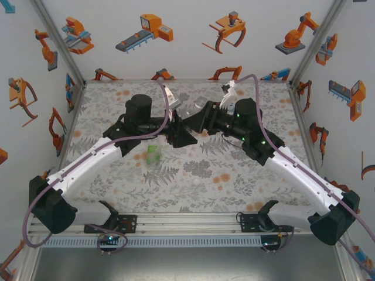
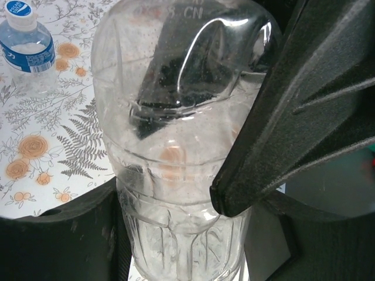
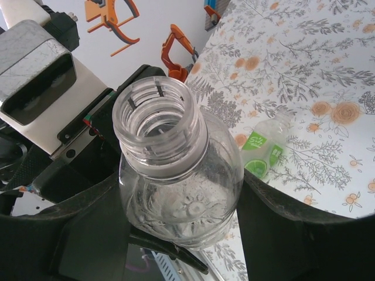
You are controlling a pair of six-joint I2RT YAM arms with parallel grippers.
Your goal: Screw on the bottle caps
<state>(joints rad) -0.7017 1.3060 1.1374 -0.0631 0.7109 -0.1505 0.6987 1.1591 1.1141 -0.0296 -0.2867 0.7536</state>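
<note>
The clear, plain plastic bottle [image 3: 176, 175] is uncapped, its neck threads bare. It is held above the middle of the floral-print table [image 1: 234, 170], clamped between the left gripper [image 2: 181, 234] and the right gripper [image 3: 183, 199], both closed on its body.

Top camera overlooks the surface [image 1: 246, 187] from behind; both wrist cameras sit close on one clear bottle [image 2: 176, 146], opposite ends.

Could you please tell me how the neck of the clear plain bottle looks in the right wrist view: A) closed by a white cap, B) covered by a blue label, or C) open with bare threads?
C: the clear plain bottle has its mouth open toward the camera, threads bare, no cap on it.
</note>
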